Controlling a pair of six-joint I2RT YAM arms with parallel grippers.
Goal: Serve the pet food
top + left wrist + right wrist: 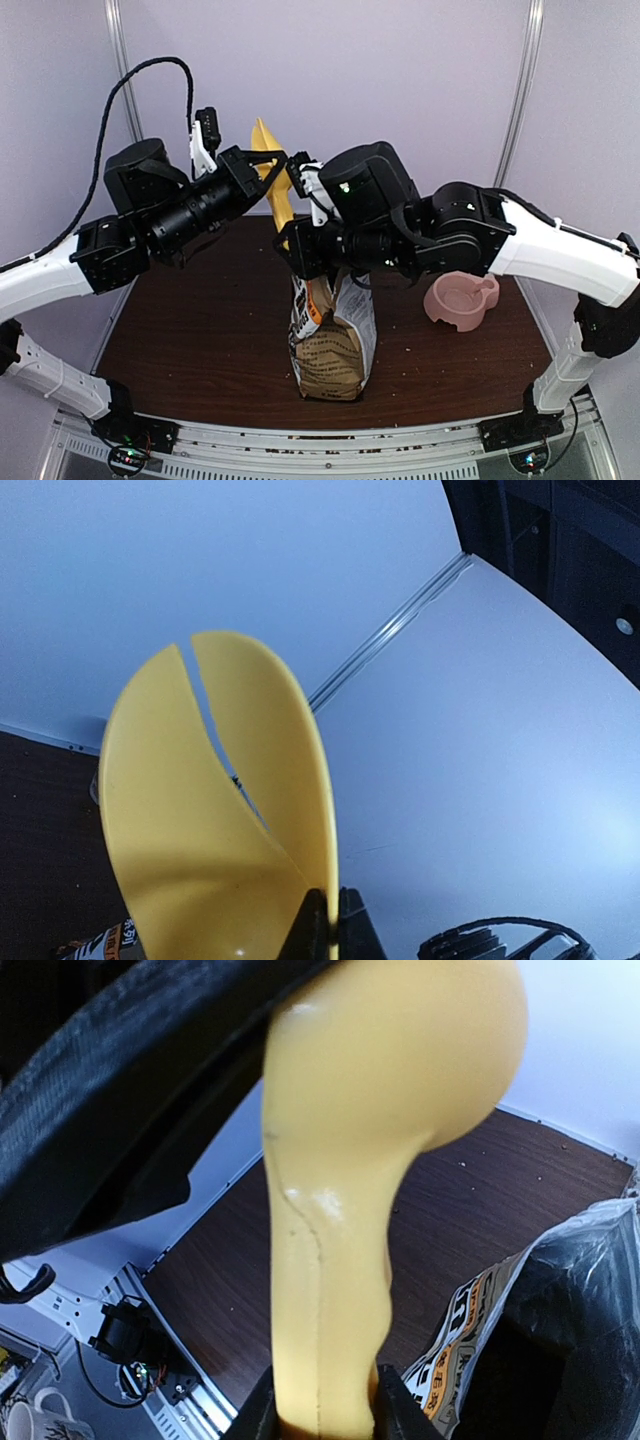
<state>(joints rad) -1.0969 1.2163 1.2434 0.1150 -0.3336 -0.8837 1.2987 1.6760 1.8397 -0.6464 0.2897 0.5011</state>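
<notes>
Over the tabletop [200, 330], the right gripper [288, 245] has its jaws clenched on the handle of the yellow scoop [272, 185], while the left gripper [262, 165] jaws pinch its bowl rim. No pet food can be seen; the bag [335, 350] standing below shows only a dark mouth.

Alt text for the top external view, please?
A yellow scoop stands upright between the left claw and right claw, above a kraft bag standing mid-table. A pink double bowl sits to the bag's right.

A pink bowl [460, 300] rests on the table [200, 330]; the yellow scoop [160, 810] looks split.
</notes>
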